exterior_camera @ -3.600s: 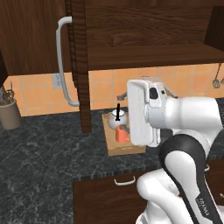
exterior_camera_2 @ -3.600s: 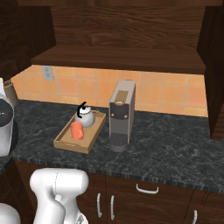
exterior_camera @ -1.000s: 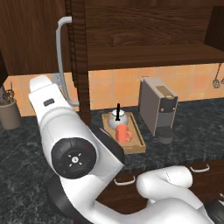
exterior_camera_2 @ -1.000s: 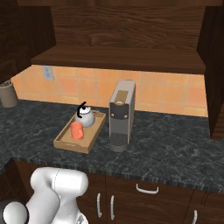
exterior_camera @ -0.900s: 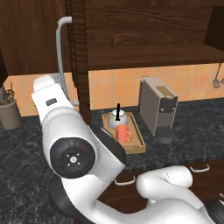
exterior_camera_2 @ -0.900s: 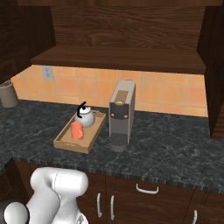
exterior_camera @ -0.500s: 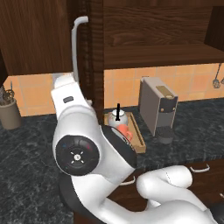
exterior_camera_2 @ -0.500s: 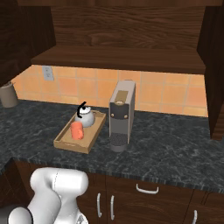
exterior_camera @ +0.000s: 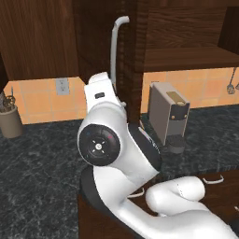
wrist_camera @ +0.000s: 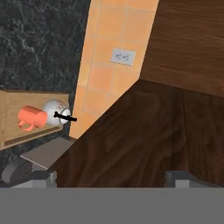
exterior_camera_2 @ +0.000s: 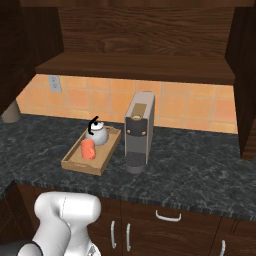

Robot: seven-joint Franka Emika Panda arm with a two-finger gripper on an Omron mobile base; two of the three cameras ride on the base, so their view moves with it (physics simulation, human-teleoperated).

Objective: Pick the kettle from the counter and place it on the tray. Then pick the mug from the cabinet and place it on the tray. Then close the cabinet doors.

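Right base view: the light wooden tray [exterior_camera_2: 75,161] lies on the dark speckled bench [exterior_camera_2: 200,170], just left of the boxy grey coffee machine [exterior_camera_2: 138,131]. The silver-white kettle [exterior_camera_2: 96,133] with its black handle stands at the tray's far end; the orange-red mug [exterior_camera_2: 88,148] stands upright just in front of it, also inside the tray's rim. Above, the dark wooden cabinet [exterior_camera_2: 140,30] is open at the front, showing its inner shelf [exterior_camera_2: 135,67]. An orange tiled wall with a wall socket [exterior_camera_2: 54,83] runs behind the bench.

Left base view: the white arm rises in the foreground and reaches up toward a cabinet door [exterior_camera: 131,60] that stands edge-on, with its curved silver-grey bar handle [exterior_camera: 115,51] facing the camera. The coffee machine [exterior_camera: 169,114] stands to the right of the arm, and a beige utensil pot [exterior_camera: 10,122] stands at the far left of the bench.

Hand view: the picture is rolled, so the tray [wrist_camera: 13,131] appears at the left edge with the mug [wrist_camera: 32,117] and the kettle [wrist_camera: 56,112] side by side in it. Dark wood of the door's panel [wrist_camera: 144,131] lies close ahead. The tool [wrist_camera: 109,178] has its two tips set wide apart at the lower edge, with nothing between them.
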